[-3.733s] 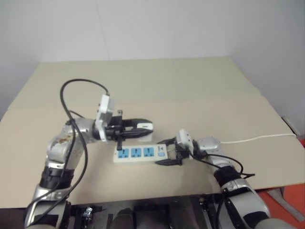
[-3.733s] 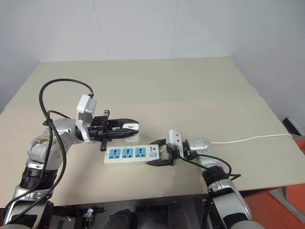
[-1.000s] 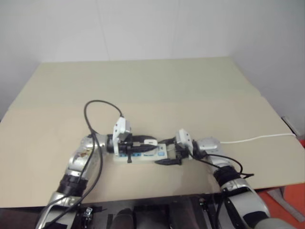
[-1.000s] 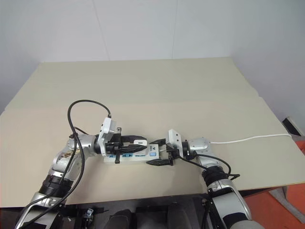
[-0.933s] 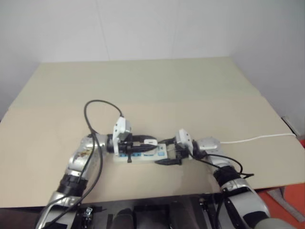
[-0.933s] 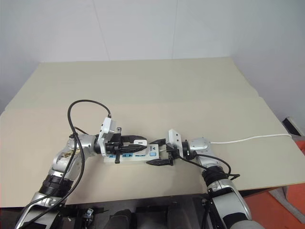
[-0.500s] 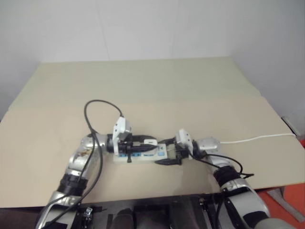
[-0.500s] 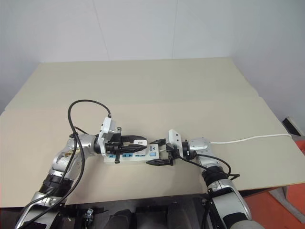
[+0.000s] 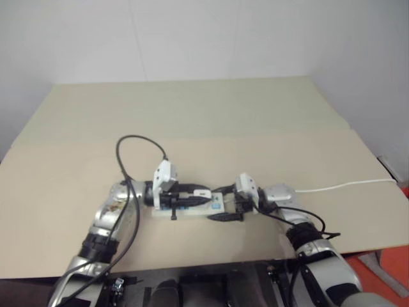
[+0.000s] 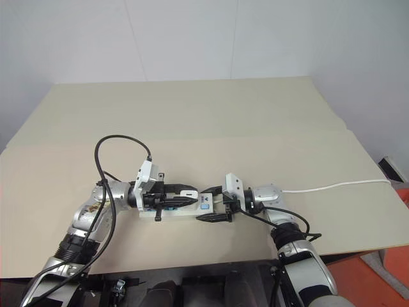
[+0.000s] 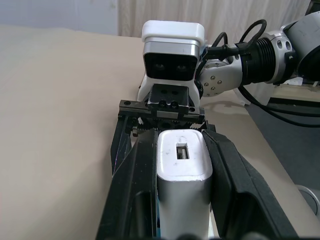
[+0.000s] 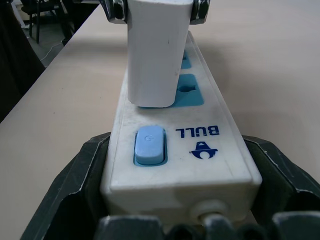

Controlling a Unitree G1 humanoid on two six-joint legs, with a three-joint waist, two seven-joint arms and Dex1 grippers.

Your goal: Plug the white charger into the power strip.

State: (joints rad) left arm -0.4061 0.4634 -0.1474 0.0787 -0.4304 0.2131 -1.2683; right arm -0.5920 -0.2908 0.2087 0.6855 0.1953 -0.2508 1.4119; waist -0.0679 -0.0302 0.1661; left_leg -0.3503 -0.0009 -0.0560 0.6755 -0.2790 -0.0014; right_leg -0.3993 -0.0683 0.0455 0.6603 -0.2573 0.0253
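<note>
Pressing the white charger (image 12: 159, 50), clenched in the left tool (image 10: 189, 192), onto the power strip (image 12: 180, 150) braced by the right tool (image 10: 212, 203) on the counter (image 10: 255, 128) risks misaligned prongs jamming or the strip skidding.

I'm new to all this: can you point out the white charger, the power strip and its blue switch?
white charger (image 12: 157, 55), right wrist view, its front face.
power strip (image 12: 210, 160), right wrist view, its white top by the logo.
blue switch (image 12: 149, 145), right wrist view, its middle.

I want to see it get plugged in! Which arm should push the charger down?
Left, probably. Its pincer already holds the charger on the socket nearest the switch, while the right pincer grips the power strip's end.
</note>
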